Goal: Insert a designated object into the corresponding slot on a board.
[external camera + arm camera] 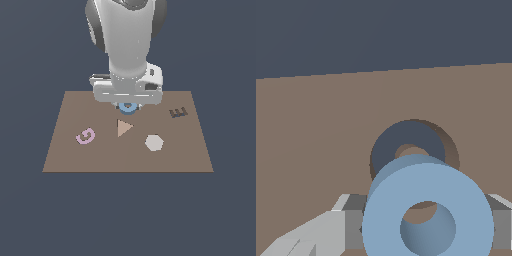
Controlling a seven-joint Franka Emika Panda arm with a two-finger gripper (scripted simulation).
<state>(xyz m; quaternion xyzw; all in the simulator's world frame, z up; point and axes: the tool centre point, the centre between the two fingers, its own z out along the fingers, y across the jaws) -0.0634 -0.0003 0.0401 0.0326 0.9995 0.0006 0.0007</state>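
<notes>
Low in the wrist view, the light blue ring (pixel 428 215) sits closest to the lens, its round centre hole showing brown board through it. Grey gripper fingers (pixel 348 227) flank it on both sides, pressed against its rim, so the gripper (pixel 426 225) is clamped on the ring. Just beyond the ring lies the slot (pixel 387 145), a dark navy ring-shaped recess in the board (pixel 311 140); the ring overlaps the recess's near edge in this view but is not lined up inside it, and whether it touches the board there is hard to judge.

Across the exterior view from left to right: the pink letter G (pixel 85 135) lies at the left of the brown board (pixel 65 160), flat on its face. A tan triangle (pixel 123 127) sits near the centre, just below the arm. Above it, in the upper middle of the frame, the white Panda arm (pixel 127 45) comes straight down, and the gripper (pixel 128 106) at its end holds the blue ring (pixel 128 106), much of which shows under the hand. A white hexagon (pixel 154 142) lies to the lower right of the triangle, apart from it. The dark brown letter E (pixel 178 112) is furthest right, near the board's upper edge.
</notes>
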